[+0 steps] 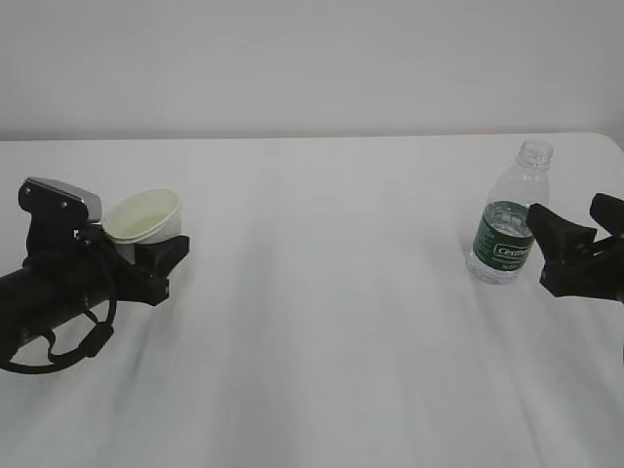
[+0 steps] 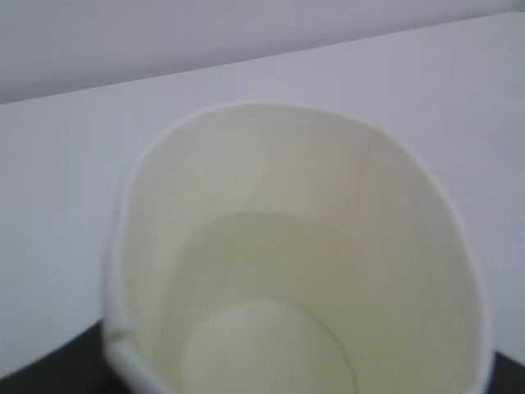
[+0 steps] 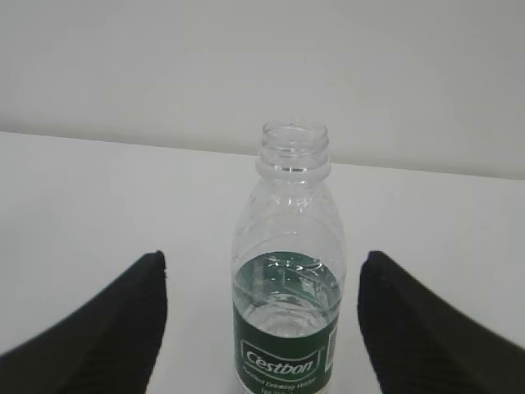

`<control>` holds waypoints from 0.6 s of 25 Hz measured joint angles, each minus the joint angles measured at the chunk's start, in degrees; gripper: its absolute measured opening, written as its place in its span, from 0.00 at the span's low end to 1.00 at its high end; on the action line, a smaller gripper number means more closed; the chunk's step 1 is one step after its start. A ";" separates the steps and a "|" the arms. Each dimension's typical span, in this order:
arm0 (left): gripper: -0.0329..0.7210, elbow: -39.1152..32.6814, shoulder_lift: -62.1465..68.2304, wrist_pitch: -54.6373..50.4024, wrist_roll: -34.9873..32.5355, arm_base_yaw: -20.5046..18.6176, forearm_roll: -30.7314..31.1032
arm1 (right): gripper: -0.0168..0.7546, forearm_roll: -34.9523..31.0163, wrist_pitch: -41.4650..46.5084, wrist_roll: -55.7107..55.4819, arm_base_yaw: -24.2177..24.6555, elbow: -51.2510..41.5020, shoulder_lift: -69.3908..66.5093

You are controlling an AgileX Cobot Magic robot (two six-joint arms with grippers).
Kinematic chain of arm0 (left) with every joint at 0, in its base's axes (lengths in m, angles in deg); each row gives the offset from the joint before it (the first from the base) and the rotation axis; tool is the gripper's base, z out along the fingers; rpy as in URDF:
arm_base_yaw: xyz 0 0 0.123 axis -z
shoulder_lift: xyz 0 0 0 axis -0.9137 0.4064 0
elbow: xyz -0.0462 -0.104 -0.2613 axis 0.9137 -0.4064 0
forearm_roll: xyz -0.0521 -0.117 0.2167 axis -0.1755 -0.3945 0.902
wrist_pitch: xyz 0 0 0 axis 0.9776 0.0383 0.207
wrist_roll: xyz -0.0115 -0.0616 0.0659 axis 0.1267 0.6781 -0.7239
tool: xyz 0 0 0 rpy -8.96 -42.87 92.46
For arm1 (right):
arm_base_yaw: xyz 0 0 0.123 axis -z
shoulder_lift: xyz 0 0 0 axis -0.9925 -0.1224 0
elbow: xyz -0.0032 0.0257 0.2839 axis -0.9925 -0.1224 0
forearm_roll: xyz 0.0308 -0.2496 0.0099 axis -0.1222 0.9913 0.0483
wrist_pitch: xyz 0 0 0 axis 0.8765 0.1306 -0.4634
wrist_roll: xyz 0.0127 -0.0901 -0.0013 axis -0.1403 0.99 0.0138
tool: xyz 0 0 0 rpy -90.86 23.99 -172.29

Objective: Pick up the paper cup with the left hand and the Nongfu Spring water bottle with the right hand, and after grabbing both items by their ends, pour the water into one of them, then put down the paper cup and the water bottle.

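White tabletop (image 1: 331,292) under a pale wall holds everything we see. At its left, the small white paper cup (image 1: 144,220) with a cream-coloured inside sits tilted, grasped in our black left gripper (image 1: 146,255). Far right, the clear ribbed bottle (image 1: 510,216) with dark green label stands upright and uncapped in front of our right gripper's (image 1: 570,249) spread fingers (image 3: 107,336), water (image 3: 287,283) reaching label height
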 joint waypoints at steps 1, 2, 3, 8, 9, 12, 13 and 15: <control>0.63 0.00 0.00 0.00 -0.55 0.00 -0.59 | 0.74 0.00 0.00 0.00 0.00 0.00 0.00; 0.63 0.00 0.00 0.00 -0.81 0.00 -1.53 | 0.74 0.00 0.00 0.00 0.00 0.00 0.00; 0.63 0.00 0.00 0.00 -0.91 0.00 -2.72 | 0.74 0.00 0.00 0.00 0.00 0.00 0.00; 0.63 0.00 0.00 0.00 -2.11 0.00 -9.77 | 0.74 0.00 0.00 0.00 0.00 0.00 0.00; 0.63 0.00 0.00 0.00 -2.36 0.00 -11.01 | 0.74 0.00 0.00 0.00 0.00 0.00 0.00; 0.62 0.00 0.00 0.00 -2.73 0.00 -12.89 | 0.74 0.00 0.00 0.00 0.00 0.00 0.00; 0.62 0.10 0.00 0.00 -2.73 0.00 -12.88 | 0.74 0.00 0.00 0.00 0.00 0.00 0.00; 0.62 0.73 0.00 0.00 -2.86 0.00 -13.01 | 0.74 0.00 0.00 0.00 0.00 0.00 0.00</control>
